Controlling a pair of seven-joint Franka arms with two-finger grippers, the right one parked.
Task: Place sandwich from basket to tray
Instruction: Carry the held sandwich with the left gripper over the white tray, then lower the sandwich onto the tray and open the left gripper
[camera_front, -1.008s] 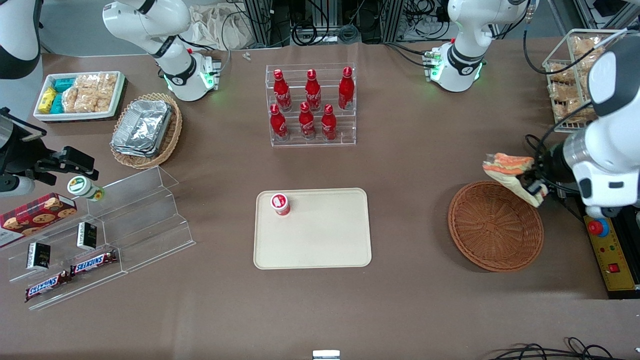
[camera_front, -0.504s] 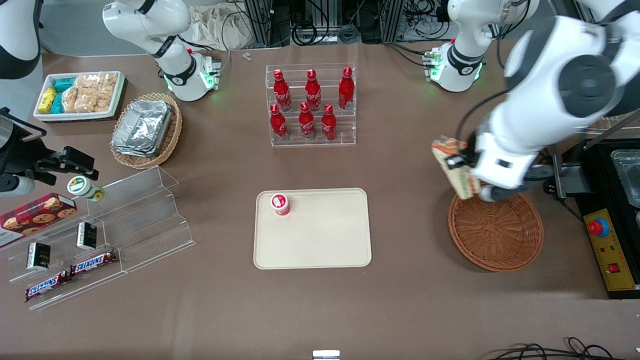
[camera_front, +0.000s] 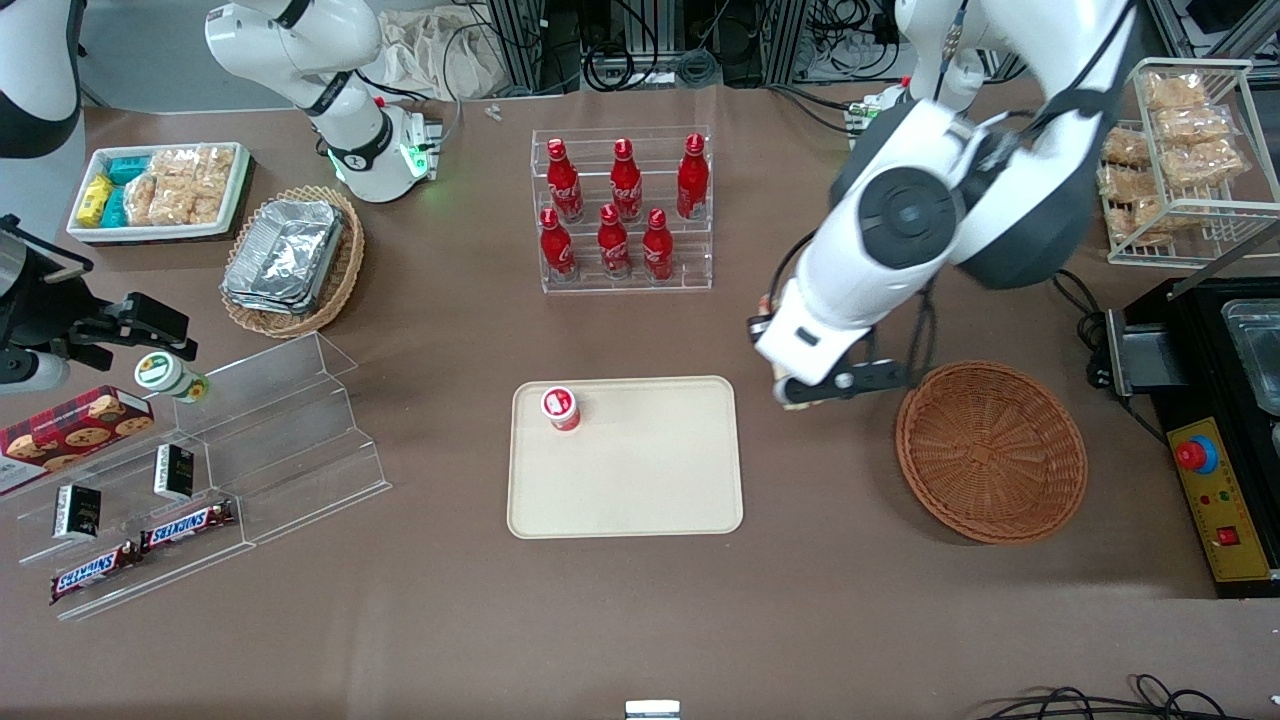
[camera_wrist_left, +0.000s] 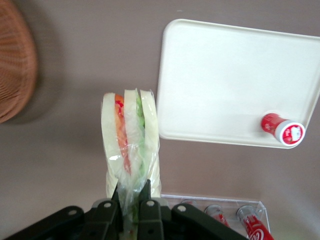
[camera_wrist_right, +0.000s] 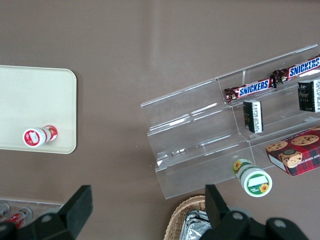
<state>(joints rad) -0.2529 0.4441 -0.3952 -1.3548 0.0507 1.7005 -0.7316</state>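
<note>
My left gripper (camera_front: 800, 393) hangs above the bare table between the reddish-brown wicker basket (camera_front: 990, 452) and the cream tray (camera_front: 640, 480), close to the tray's edge. In the left wrist view the gripper (camera_wrist_left: 131, 188) is shut on the sandwich (camera_wrist_left: 131, 140) through its clear wrap. The wedge points away from the fingers and shows white bread with red, orange and green layers. The tray (camera_wrist_left: 225, 75) lies just beside the sandwich's tip, and the basket (camera_wrist_left: 15, 65) is farther off. In the front view the wrist hides most of the sandwich. The basket holds nothing.
A small red bottle with a white cap (camera_front: 561, 408) stands on the tray's corner. A clear rack of red bottles (camera_front: 625, 210) stands farther from the front camera than the tray. A wire rack of snack packets (camera_front: 1180, 150) and a black control box (camera_front: 1225, 500) lie toward the working arm's end.
The gripper has carried the sandwich from over the basket's rim across the table toward the tray. The basket and the tray have not moved.
</note>
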